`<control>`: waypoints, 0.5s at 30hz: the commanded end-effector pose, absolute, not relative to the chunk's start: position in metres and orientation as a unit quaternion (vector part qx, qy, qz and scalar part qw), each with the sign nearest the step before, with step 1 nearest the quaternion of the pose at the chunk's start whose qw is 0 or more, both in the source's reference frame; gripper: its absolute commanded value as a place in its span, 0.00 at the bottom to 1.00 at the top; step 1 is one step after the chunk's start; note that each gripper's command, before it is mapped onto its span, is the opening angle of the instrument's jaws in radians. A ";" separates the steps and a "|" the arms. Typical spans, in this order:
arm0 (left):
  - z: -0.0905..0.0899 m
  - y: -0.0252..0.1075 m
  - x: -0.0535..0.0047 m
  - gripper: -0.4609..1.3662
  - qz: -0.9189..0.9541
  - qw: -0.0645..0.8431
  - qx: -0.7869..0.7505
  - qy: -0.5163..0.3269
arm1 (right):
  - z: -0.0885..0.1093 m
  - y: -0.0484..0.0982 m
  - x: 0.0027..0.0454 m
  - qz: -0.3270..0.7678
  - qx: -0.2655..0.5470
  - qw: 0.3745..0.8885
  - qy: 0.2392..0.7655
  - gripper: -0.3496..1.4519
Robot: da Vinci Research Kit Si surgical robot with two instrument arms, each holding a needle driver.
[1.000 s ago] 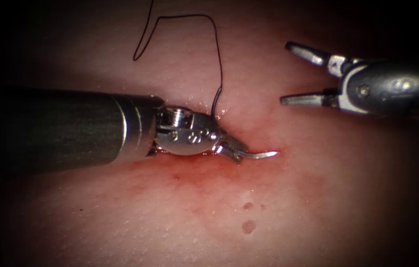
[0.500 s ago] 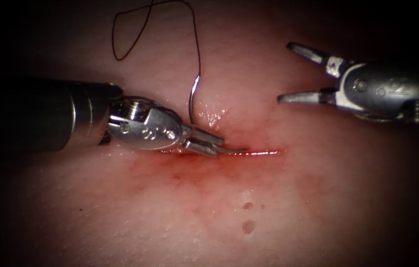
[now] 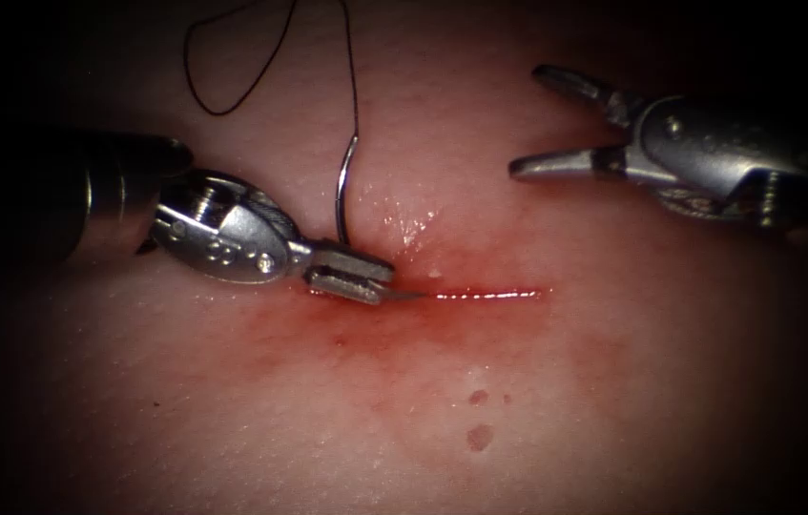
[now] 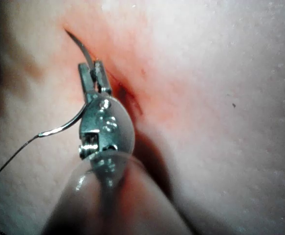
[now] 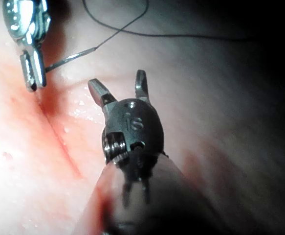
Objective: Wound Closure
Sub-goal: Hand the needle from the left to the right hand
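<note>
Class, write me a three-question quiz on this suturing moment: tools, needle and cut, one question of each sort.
1. True or false: the right tool holds the needle.
2. Which tool has its fingers apart? A. left tool B. right tool
3. Fill in: the thread trails from the needle's ____ end.

Key
1. False. The left tool grips it near the tip, which lies at the left end of the cut in the tissue.
2. B; it holds nothing.
3. Blunt (swaged) end.
</note>
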State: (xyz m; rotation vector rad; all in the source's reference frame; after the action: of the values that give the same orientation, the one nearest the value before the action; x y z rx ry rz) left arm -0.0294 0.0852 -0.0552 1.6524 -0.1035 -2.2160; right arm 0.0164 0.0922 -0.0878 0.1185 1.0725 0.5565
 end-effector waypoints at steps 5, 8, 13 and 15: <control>-0.055 0.085 -0.0294 0.06 -0.768 0.213 0.601 -0.065 | -0.088 0.092 0.0165 0.310 0.106 0.799 0.504 0.82; -0.055 0.085 -0.0296 0.06 -0.758 0.228 0.605 -0.089 | -0.087 0.092 0.0165 0.336 0.141 0.778 0.511 0.82; -0.056 0.085 -0.0300 0.06 -0.739 0.243 0.617 -0.121 | -0.087 0.092 0.0164 0.357 0.191 0.753 0.519 0.81; -0.056 0.085 -0.0301 0.06 -0.734 0.245 0.621 -0.123 | -0.087 0.092 0.0164 0.357 0.200 0.748 0.523 0.81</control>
State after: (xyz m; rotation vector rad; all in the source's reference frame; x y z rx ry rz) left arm -0.0301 0.0848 -0.0562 1.7005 -0.3514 -1.9940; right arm 0.0164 0.0919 -0.0866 0.4449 1.1463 0.7831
